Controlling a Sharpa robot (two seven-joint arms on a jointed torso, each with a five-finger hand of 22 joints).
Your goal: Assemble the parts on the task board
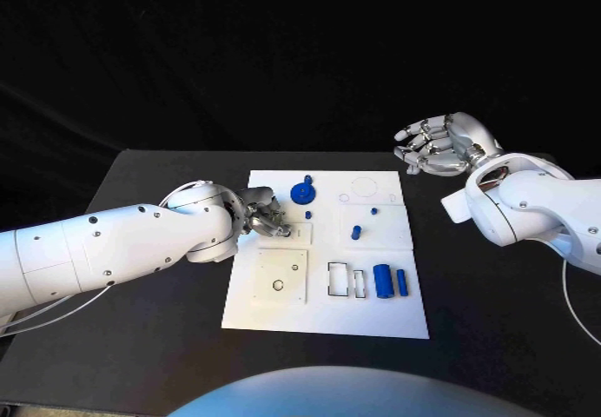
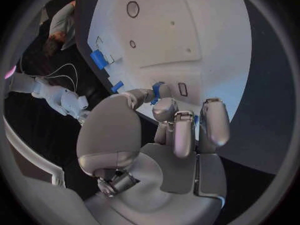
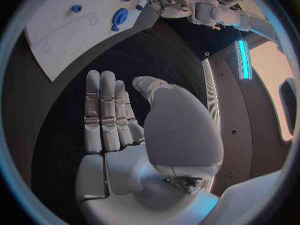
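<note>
The white task board [image 1: 328,314] lies in the middle of the black table [image 1: 163,174]. The left hand [image 1: 263,215] reaches over the board's left edge, its fingers closed around a small blue part [image 2: 156,91]. Other blue parts rest on the board: a round one [image 1: 302,191] near its far edge and two cylinders [image 1: 391,281] toward its near right. The right hand [image 1: 441,144] hovers off the board's far right corner, fingers straight, side by side, holding nothing. No writing is legible.

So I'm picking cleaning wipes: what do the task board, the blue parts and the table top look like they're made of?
Task board: white, matte, flat, likely plastic sheet, with outlined recesses.
Blue parts: uniform saturated colour, dull sheen, probably moulded or printed plastic.
Table: black, non-reflective; material unclear, maybe a mat or coated top.
</note>
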